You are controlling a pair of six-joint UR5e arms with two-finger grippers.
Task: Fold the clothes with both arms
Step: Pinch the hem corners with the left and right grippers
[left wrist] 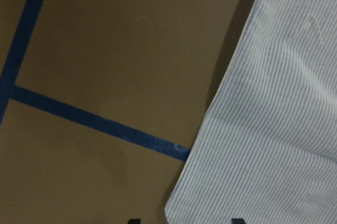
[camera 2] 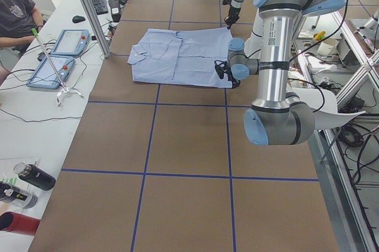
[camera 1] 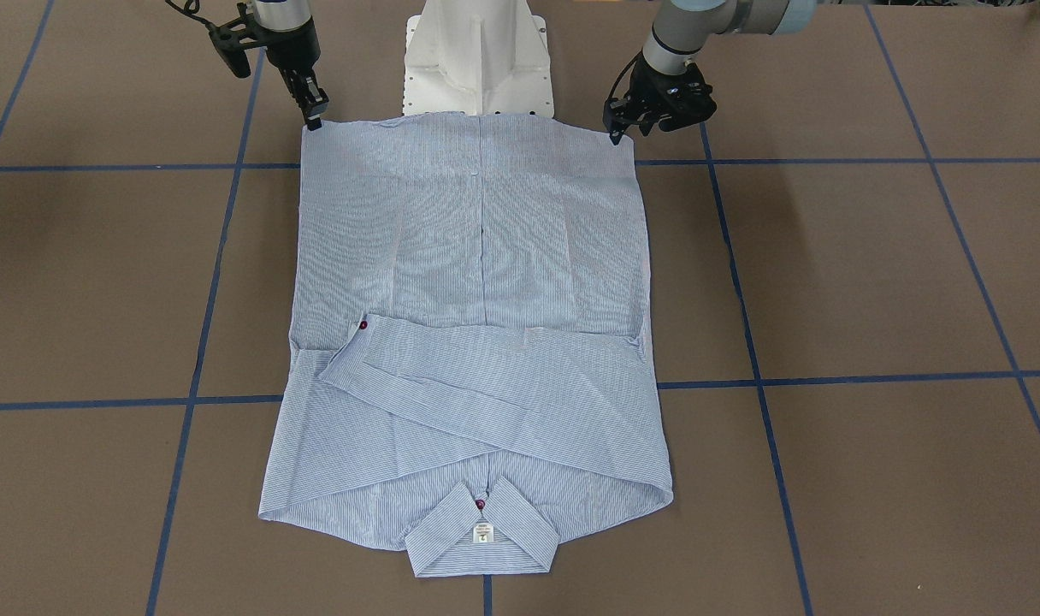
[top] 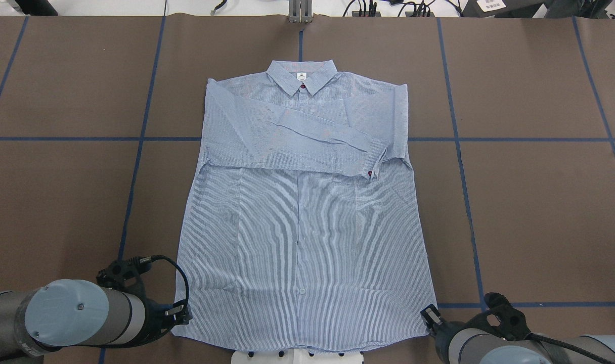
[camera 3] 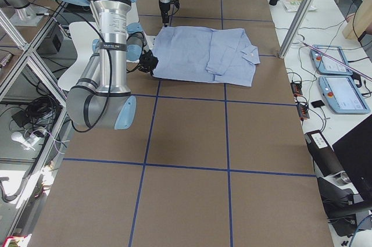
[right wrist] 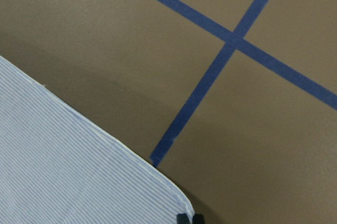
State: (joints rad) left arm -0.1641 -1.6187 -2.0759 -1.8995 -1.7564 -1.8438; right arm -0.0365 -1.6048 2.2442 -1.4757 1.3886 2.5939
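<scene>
**Taking hold of the hem corners**

On the table, the shirt lies flat mid-way between the side edges, hem at the robot's edge. The right gripper looks clenched on one hem corner. The left gripper stands released astride the other corner. Next the left gripper must close, then both lift together.

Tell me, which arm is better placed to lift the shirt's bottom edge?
Right, slightly: the right tool looks closed on a hem corner of the shirt, while the left tool sits open around its corner.

The wrist views' bottom edges cut off the left tool and right tool, leaving only their tips.
</scene>
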